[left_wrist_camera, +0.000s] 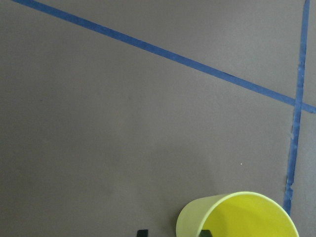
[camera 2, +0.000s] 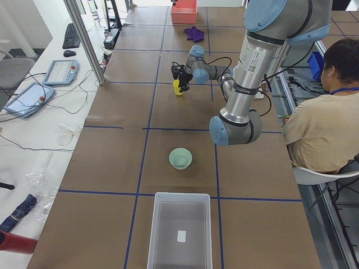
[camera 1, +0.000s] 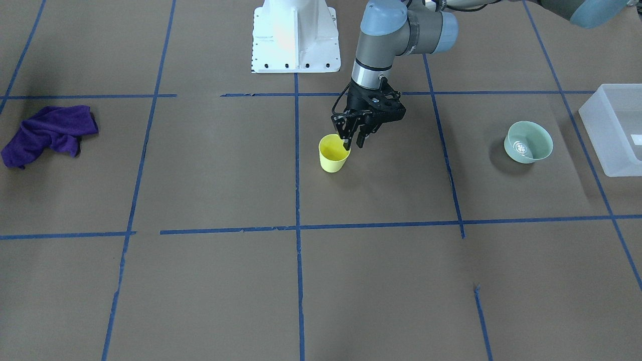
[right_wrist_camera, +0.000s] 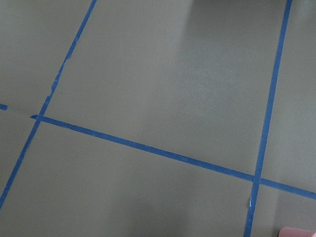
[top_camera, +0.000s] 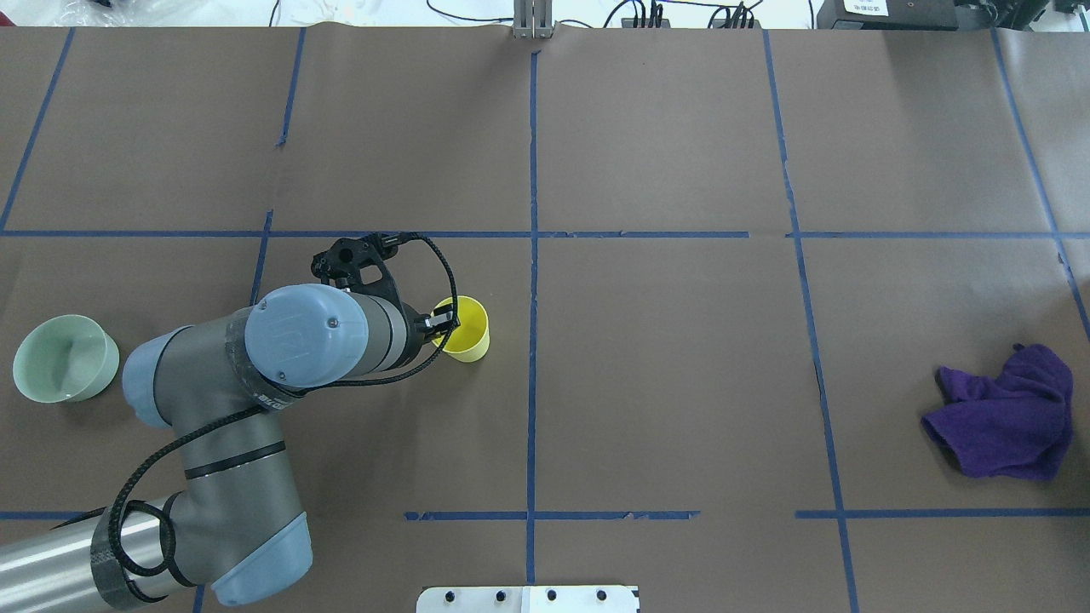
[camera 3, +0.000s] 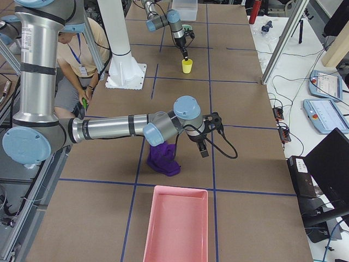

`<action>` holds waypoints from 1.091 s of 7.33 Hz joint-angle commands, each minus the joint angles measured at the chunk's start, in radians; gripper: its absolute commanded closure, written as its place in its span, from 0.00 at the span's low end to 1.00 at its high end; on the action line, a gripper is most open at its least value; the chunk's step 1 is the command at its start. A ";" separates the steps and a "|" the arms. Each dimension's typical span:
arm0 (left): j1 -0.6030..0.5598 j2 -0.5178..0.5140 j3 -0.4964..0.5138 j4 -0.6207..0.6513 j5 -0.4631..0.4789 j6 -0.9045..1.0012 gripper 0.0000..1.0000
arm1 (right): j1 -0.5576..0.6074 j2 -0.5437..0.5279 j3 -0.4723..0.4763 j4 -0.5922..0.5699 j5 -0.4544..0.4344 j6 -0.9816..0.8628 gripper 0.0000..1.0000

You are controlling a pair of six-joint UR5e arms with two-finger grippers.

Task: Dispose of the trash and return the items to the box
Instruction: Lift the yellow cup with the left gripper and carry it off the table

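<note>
1. My left jaws stand apart and straddle the rim of the yellow cup, one tip inside and one outside. The cup is upright, mid-counter.
2. I'd close gently, since the thin wall may buckle or tip, then lift straight up.
3. The box sits beyond the bowl, so I'd carry the cup high over it.
4. The right jaws are empty.
</note>
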 commanded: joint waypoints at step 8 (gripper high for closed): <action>-0.456 0.116 -0.228 0.069 -0.350 0.631 1.00 | -0.012 0.041 -0.001 0.012 -0.001 0.011 0.00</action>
